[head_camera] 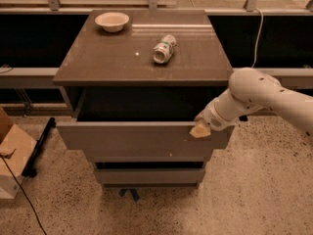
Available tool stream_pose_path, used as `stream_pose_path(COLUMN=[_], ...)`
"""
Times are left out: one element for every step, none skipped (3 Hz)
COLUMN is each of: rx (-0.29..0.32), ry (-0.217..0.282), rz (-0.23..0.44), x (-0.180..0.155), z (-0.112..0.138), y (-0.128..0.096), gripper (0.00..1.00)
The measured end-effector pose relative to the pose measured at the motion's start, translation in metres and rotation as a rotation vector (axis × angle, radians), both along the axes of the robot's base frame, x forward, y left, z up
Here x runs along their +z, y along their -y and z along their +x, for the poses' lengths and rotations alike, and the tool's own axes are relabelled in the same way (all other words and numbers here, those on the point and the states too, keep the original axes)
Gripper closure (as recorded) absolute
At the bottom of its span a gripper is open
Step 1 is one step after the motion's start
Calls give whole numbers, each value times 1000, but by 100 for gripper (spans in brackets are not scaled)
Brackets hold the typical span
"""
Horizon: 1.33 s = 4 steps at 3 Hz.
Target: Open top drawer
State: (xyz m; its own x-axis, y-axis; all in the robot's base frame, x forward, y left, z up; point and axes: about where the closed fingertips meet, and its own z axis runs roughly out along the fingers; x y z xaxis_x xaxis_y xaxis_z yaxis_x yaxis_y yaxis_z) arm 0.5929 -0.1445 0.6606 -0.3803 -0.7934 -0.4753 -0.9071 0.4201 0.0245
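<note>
Over speckled floor (259, 195), gripper (200, 129) sits at the open top drawer (137, 141) rim.

top drawer (142, 141): flat grey-brown front | pulled out, open | hand (199, 129) at its top-right edge

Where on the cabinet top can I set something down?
The cabinet top is bare left and front, from bowl to front edge; the can crowds mid-right. The tool is at the right front rim of the top drawer.
</note>
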Motion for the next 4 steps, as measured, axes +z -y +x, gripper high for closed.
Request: stream_pose_path(rx=[0,0,-3,-7], ry=[0,0,-56,-122], rz=[0,0,10,21], x=[1,1,-6,-13], z=[0,0,-28,-58], y=[0,0,-2,-3], gripper=[31,7,0,0])
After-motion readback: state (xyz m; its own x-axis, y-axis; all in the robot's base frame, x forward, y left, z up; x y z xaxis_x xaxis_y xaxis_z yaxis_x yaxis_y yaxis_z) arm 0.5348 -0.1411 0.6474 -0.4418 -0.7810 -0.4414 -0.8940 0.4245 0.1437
